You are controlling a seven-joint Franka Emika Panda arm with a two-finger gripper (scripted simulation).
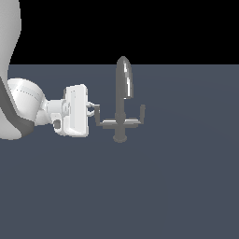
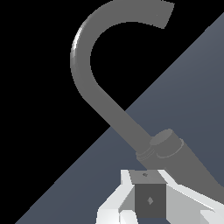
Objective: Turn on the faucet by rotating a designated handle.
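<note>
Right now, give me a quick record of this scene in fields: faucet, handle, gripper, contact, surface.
faucet: grey metal faucet, upright, tall arched spout, round base
handle: crossbar with two upturned tips
gripper: white gripper, horizontal, at the crossbar tip on the exterior view's left
jaws: either side of that tip in the wrist view; whether they are clamped cannot be told
surface: flat dark blue-grey floor
</note>
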